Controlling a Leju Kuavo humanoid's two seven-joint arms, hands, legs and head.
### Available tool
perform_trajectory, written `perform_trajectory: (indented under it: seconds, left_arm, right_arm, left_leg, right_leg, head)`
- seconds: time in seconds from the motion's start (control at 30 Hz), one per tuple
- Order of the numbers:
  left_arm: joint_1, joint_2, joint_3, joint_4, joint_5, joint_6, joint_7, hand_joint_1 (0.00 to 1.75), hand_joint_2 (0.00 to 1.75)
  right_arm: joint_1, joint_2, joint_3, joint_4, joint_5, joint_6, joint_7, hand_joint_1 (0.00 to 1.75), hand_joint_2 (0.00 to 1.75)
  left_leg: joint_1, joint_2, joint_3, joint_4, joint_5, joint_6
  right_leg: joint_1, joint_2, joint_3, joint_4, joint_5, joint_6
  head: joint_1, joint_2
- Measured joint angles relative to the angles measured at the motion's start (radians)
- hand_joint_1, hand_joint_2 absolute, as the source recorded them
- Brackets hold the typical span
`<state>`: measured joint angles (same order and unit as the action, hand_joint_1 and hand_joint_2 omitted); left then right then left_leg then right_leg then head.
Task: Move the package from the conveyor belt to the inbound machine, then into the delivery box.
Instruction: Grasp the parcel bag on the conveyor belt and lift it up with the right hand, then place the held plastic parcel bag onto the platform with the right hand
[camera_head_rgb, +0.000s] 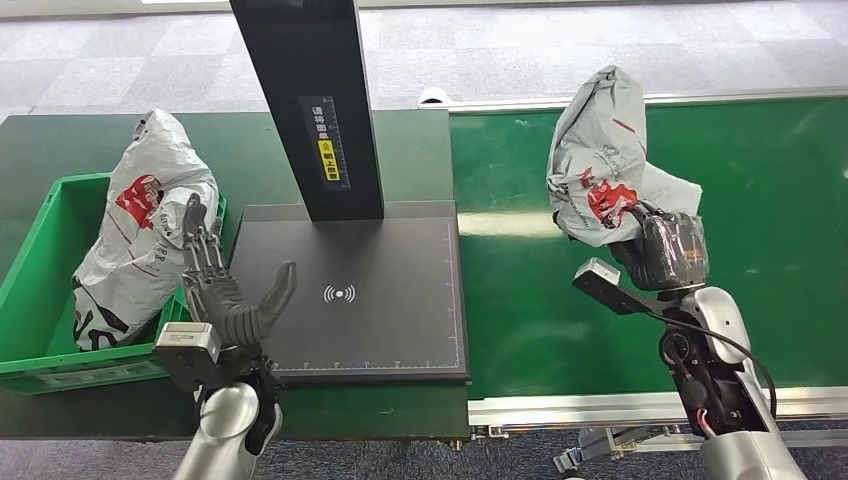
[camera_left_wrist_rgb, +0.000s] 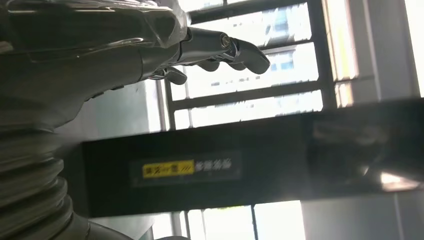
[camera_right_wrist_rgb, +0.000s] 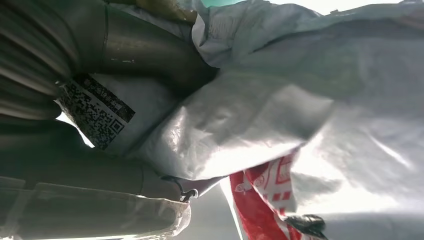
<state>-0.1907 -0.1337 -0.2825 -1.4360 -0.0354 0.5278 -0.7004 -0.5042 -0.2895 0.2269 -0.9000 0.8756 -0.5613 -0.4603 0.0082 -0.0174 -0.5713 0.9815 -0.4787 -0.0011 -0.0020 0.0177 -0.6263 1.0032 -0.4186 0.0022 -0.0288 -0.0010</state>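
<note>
The right hand (camera_head_rgb: 668, 250) is gripping a grey package (camera_head_rgb: 600, 160) with red print, its fingers wrapped around the lower end of the bag so that the bulk is standing up above the hand, over the green conveyor belt (camera_head_rgb: 760, 230); it looks lifted clear of the belt, though contact cannot be ruled out. From the right wrist view the crinkled bag (camera_right_wrist_rgb: 280, 115) is pressing right against the palm and a printed code label (camera_right_wrist_rgb: 97, 112) is facing the hand, which suggests a firm hold meant for carrying rather than nudging. The inbound machine (camera_head_rgb: 350, 290) is sitting just beside the belt to the robot's left, its dark flat pad lying bare under a tall black post (camera_head_rgb: 310, 100), probably so a parcel can be laid flat on the marked spot for reading. The left hand (camera_head_rgb: 235, 295) is hovering at the pad's near left corner with its fingers spread and holding nothing, seemingly waiting to take the package on toward the green delivery box (camera_head_rgb: 40, 300). A second, similar package (camera_head_rgb: 145, 230) is already leaning in that box, propped against its side. By my reading, the carry to the machine is the step in hand
</note>
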Motion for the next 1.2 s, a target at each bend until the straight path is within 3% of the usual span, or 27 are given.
perform_trajectory:
  seconds: [0.13, 0.47, 0.6, 0.8, 1.0, 1.2]
  left_arm:
    - [-0.006, 0.005, -0.017, -0.088, 0.012, 0.107, -0.001, 0.0, 1.75]
    - [-0.027, 0.015, -0.049, -0.173, 0.042, 0.114, -0.001, 0.0, 1.75]
    - [-0.038, 0.015, -0.055, -0.177, 0.043, 0.104, -0.001, 0.0, 1.75]
    - [-0.042, 0.009, -0.079, -0.18, 0.042, 0.075, -0.001, 0.0, 1.75]
    - [-0.058, -0.003, -0.102, -0.17, 0.042, 0.057, -0.001, 0.0, 1.75]
    - [-0.063, -0.009, -0.112, -0.159, 0.042, 0.051, -0.001, 0.0, 1.75]
  right_arm:
    - [0.025, 0.029, 0.021, -0.107, 0.017, -0.12, -0.086, 1.75, 1.75]
    - [0.021, 0.048, 0.136, -0.168, 0.17, -0.123, -0.102, 1.75, 1.75]
    - [-0.004, 0.044, 0.193, -0.154, 0.216, -0.028, -0.096, 1.75, 1.75]
    - [-0.112, 0.033, 0.378, 0.006, 0.291, 0.175, -0.086, 1.75, 1.75]
    - [-0.2, 0.07, 0.563, 0.166, 0.375, 0.212, -0.041, 1.75, 1.75]
    - [-0.239, 0.117, 0.652, 0.246, 0.387, 0.225, -0.024, 1.75, 1.75]
  left_leg:
    - [0.0, 0.0, 0.001, 0.0, 0.0, 0.0]
    - [0.0, 0.0, 0.001, 0.0, 0.0, 0.0]
    - [0.0, 0.001, 0.001, 0.0, 0.0, 0.0]
    - [0.0, 0.001, 0.001, 0.0, 0.0, 0.0]
    - [0.0, 0.001, 0.001, 0.0, 0.0, 0.0]
    - [0.0, 0.001, 0.001, 0.0, 0.0, 0.0]
  right_leg:
    - [0.0, 0.0, 0.0, 0.0, 0.0, 0.0]
    - [0.0, 0.0, 0.001, 0.0, 0.0, 0.0]
    - [0.0, 0.001, 0.001, 0.0, 0.0, 0.0]
    - [0.0, 0.0, 0.001, 0.0, 0.0, 0.0]
    - [0.0, 0.0, 0.001, 0.0, 0.0, 0.0]
    - [0.0, 0.001, 0.0, 0.0, 0.0, 0.0]
  head:
    - [0.0, 0.0]
    - [0.0, 0.0]
    - [0.0, 0.0]
    - [0.0, 0.0]
    - [0.0, 0.0]
    - [0.0, 0.0]
